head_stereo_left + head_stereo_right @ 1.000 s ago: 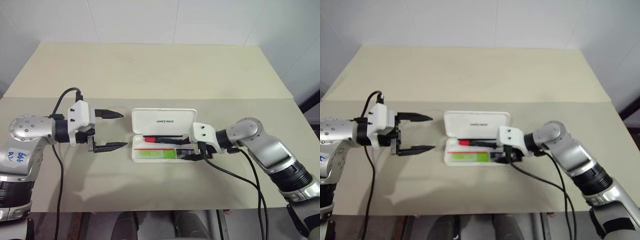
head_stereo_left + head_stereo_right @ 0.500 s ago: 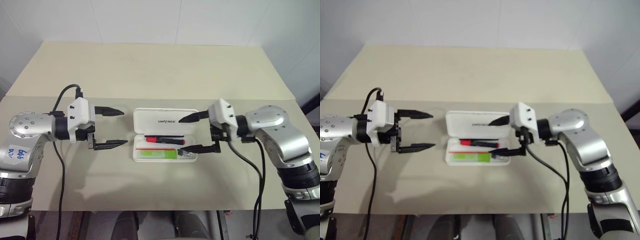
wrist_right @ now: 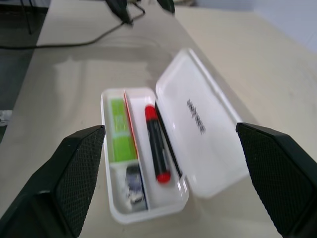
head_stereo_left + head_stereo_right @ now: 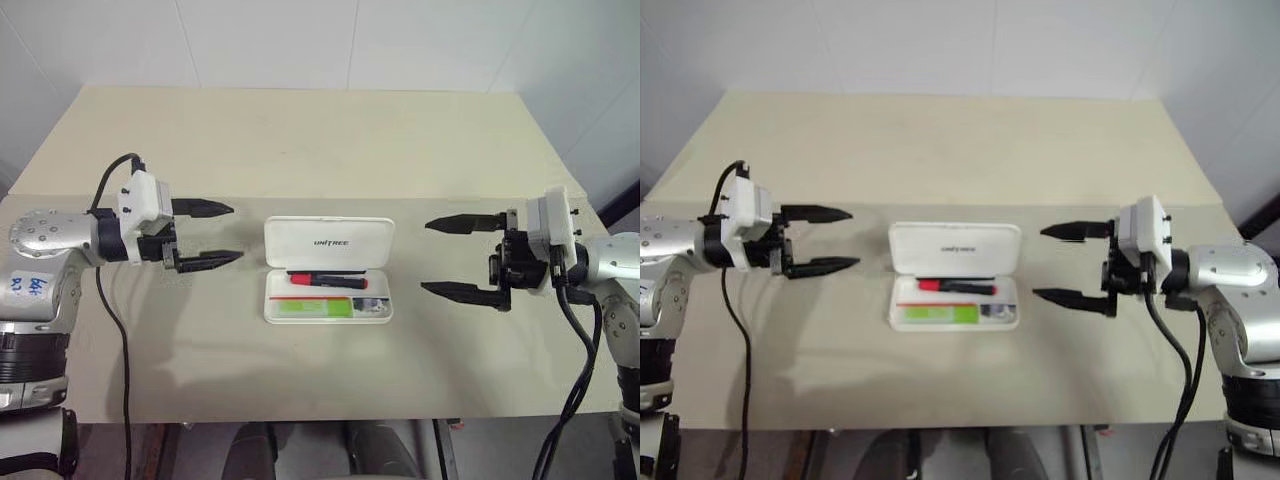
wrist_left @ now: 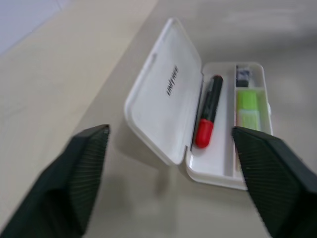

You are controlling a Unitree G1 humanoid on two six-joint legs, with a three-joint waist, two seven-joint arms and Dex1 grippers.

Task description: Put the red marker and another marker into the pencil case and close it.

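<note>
White wall panels rise behind a beige worktop (image 4: pixel 300 140) that carries the scene.

At the left, the left pincer (image 4: pixel 222 235) hangs above the worktop, pointing toward the middle, its two black fingers partly spread with clear space between them and nothing held. A black cable (image 4: pixel 115 330) loops down from its wrist.

Just past its fingertips, toward the centre, lies the pencil case (image 4: pixel 328 270), white and hinged, with its lid swung open and tilted back on the far side; dark "UNITREE" print shows on the lid's inner face. The case sits between the two pincers, apart from both. In the base, the red marker (image 4: pixel 326 279) lies lengthwise in the compartment next to the hinge, black barrel with its red cap end turned toward the left pincer. The light-green marker (image 4: pixel 313 307) lies in the near compartment, on the side nearer the left pincer, parallel to the red one and separated from it by a thin red line. A small dark object (image 3: pixel 132 177) sits in the same near compartment, at the end nearer the right pincer.

Further right, well clear of the case, the right pincer (image 4: pixel 440 256) hangs level and points back toward the case, its fingers spread wide, one above the other, empty. Black cables (image 4: pixel 570 380) trail down from its wrist.
</note>
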